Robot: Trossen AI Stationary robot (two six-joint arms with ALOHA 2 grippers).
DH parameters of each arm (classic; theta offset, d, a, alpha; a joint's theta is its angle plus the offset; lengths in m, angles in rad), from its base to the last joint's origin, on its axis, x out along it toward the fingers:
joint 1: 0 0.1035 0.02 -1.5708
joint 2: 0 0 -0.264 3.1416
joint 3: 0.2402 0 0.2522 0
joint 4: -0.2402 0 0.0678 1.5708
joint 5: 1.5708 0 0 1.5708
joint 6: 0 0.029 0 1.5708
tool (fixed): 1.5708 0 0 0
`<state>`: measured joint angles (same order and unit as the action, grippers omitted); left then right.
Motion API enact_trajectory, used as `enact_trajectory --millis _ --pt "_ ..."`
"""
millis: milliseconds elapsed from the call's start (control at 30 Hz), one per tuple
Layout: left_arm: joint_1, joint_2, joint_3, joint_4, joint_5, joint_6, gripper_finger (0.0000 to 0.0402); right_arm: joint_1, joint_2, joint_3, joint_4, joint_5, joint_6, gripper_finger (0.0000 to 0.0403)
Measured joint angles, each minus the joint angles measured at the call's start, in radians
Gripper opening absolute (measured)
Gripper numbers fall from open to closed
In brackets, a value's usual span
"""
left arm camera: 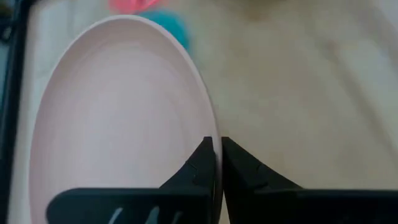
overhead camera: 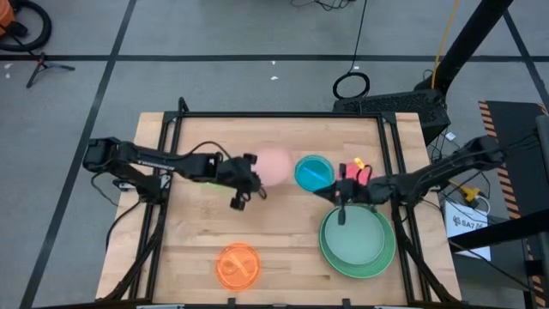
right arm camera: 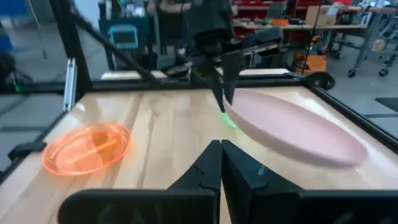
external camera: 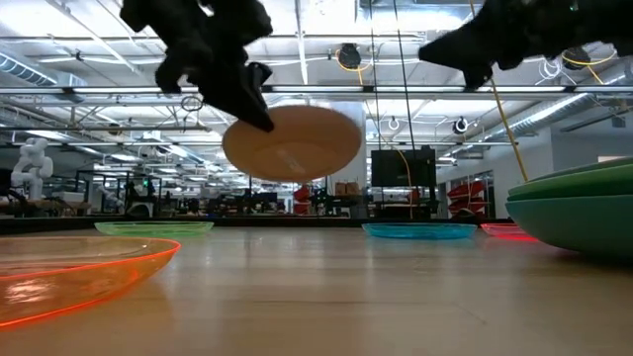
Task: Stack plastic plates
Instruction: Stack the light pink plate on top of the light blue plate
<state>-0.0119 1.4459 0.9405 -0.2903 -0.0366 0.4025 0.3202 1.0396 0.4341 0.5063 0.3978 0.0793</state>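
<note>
1. From above: the left gripper [overhead camera: 251, 178] holds the pink plate [overhead camera: 274, 163] near the table's [overhead camera: 283, 236] middle; the right gripper [overhead camera: 341, 199] moves by the green plates [overhead camera: 358, 243].
2. Low down: the pink plate [external camera: 293, 142] hangs in the air.
3. Left wrist: fingers [left arm camera: 202, 165] pinch the plate's rim.
4. Right wrist: its fingers [right arm camera: 211, 163] are together, holding nothing; the orange plate [right arm camera: 86, 146] lies flat.

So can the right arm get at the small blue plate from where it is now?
Probably yes. The right tool hangs shut and empty over the edge of the green stack, with the blue plate lying uncovered just beside it. The pink plate in the left tool is off to its far side.
</note>
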Motion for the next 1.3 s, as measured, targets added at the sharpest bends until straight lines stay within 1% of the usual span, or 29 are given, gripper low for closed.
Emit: enact_trajectory --millis 133,233,367,467,567,667,1000,1100,1300 --pt "-0.066 -0.001 0.000 0.000 0.021 -0.012 0.0013 0.046 0.131 0.166 -0.134 0.037 0.000 0.0002" --pt "-0.115 -0.001 0.000 -0.004 0.047 -0.013 0.0013 0.066 0.213 0.311 -0.335 0.045 0.029 0.0002" --pt "-0.176 -0.001 0.000 -0.014 0.051 -0.015 0.0013 0.090 0.300 0.482 -0.572 0.044 0.070 0.0002" --pt "-0.210 -0.001 0.000 -0.029 0.050 -0.031 0.0013 0.104 0.348 0.578 -0.685 -0.007 0.074 0.0002" --pt "-0.234 -0.001 0.000 -0.047 0.051 -0.065 0.0013 0.113 0.377 0.648 -0.725 -0.037 0.074 0.0002" --pt "-0.252 -0.001 0.000 -0.053 0.049 -0.089 0.0013 0.121 0.389 0.679 -0.733 -0.036 0.062 0.0002" --pt "-0.295 -0.002 0.000 -0.055 0.043 -0.117 0.0013 0.122 0.407 0.682 -0.738 -0.034 0.063 0.0005" --pt "-0.299 -0.002 0.000 -0.056 0.044 -0.125 0.0013 0.122 0.436 0.682 -0.737 -0.036 0.081 0.0028" --pt "-0.304 -0.002 0.000 -0.057 0.044 -0.129 0.0013 0.113 0.497 0.681 -0.736 -0.036 0.140 0.0106"
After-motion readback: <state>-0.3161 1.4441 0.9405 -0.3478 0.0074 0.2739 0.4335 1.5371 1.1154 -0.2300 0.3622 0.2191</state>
